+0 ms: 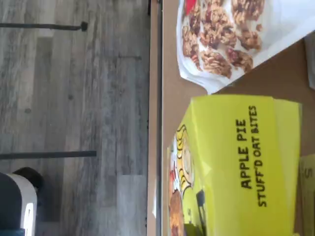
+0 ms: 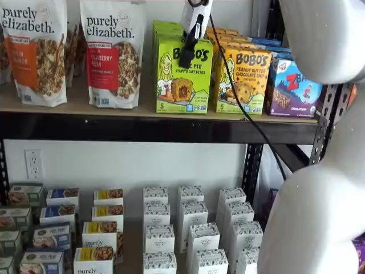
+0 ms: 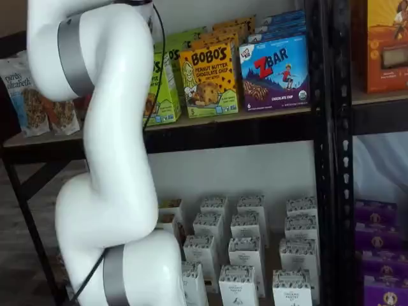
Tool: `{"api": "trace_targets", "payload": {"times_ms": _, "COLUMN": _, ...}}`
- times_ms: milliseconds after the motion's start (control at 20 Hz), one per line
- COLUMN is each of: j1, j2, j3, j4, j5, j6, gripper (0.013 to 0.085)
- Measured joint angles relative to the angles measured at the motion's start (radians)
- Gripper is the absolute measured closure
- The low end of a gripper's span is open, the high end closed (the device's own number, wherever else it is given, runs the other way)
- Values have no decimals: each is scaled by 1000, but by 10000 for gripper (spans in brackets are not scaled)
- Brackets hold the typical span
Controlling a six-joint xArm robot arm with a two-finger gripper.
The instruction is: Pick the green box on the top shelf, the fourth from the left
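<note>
My gripper [image 2: 188,57] hangs at the top front of the green box [image 2: 183,77], fingers clenched on its upper edge, judging by how they overlap the carton. The box stands upright on the top shelf [image 2: 154,128], between a Purely Elizabeth bag [image 2: 114,51] to its left and the orange box [image 2: 246,80] to its right. Its top reads "APPLE PIE STUFF'D OAT BITES".

Two Purely Elizabeth granola bags [image 2: 114,51] at left, yellow-orange Bobo's peanut butter box [image 2: 244,80] beside blue ZBar box [image 2: 292,88]; small white cartons [image 2: 191,228] below; purple boxes [image 3: 379,248] far right.
</note>
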State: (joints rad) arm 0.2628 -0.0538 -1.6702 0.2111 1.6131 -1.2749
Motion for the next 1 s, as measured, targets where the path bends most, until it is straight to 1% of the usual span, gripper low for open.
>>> {"api": "trace_targets", "payload": {"times_ms": 300, "j1": 10, "j2": -21, "j3": 9, "j4": -5, "j5": 36, "j6": 12, "gripper": 730}}
{"api": "trace_targets", "payload": {"times_ms": 600, "j1": 14, "j2": -68, "j3": 39, "j4": -5, "j5": 75, "j6": 19, "gripper": 730}}
{"api": "trace_targets", "payload": {"times_ms": 800, "j1": 20, "j2": -118, "j3": 85, "j4": -15, "j5": 81, "j6": 25, "gripper": 730}}
{"api": "trace_targets", "payload": {"times_ms": 1000, "j1": 21, "j2": -161, "j3": 124, "j4": -10, "j5": 93, "j6": 28, "gripper": 730}}
